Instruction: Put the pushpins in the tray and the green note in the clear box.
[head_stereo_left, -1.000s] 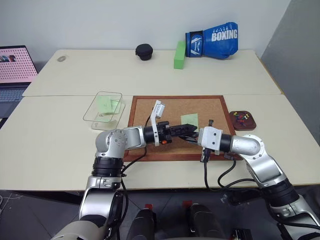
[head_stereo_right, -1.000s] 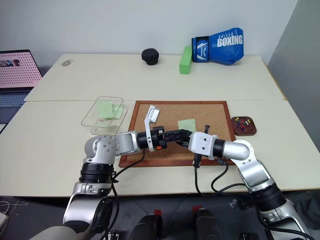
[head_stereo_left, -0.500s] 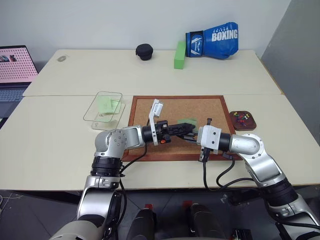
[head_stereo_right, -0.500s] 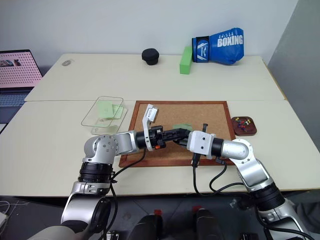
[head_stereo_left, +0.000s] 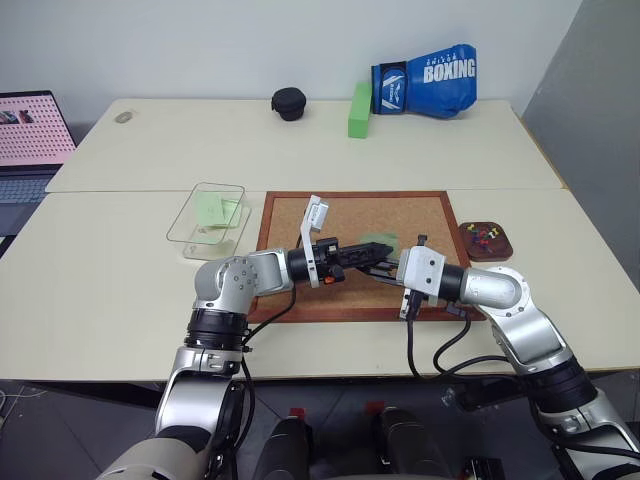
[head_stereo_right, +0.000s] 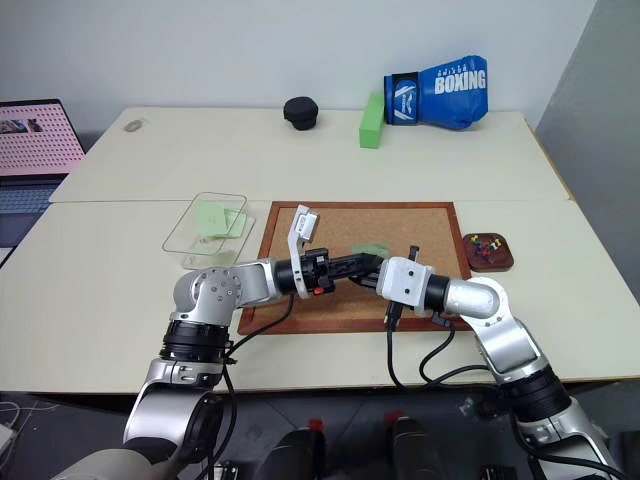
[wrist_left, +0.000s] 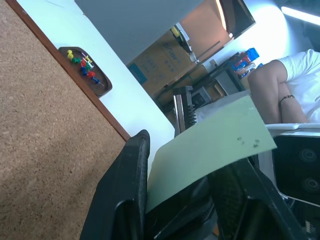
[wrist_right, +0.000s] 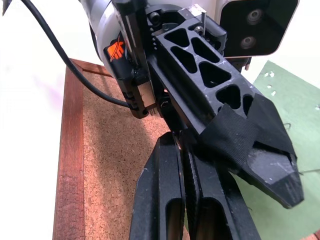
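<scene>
The green note (wrist_left: 210, 145) is held in the air above the corkboard (head_stereo_left: 420, 215), between the two grippers that meet over its middle. In the left wrist view the sheet is seen between the parted fingers of the left gripper (head_stereo_left: 378, 257). The jaws of the right gripper (wrist_right: 192, 170) are pressed together; whether an edge of the note is caught in them cannot be told.

The step in hand is judged to be a handover to the left gripper. The right gripper's hold, if any, should be released only once the left pinch is firm, and the thin sheet kept flat, not creased.

The clear box (head_stereo_left: 190, 225) lies just beside the corkboard's left edge, already holding green paper. The pushpins (head_stereo_left: 485, 236) are gathered in the tray (head_stereo_left: 500, 250) at the right.
</scene>
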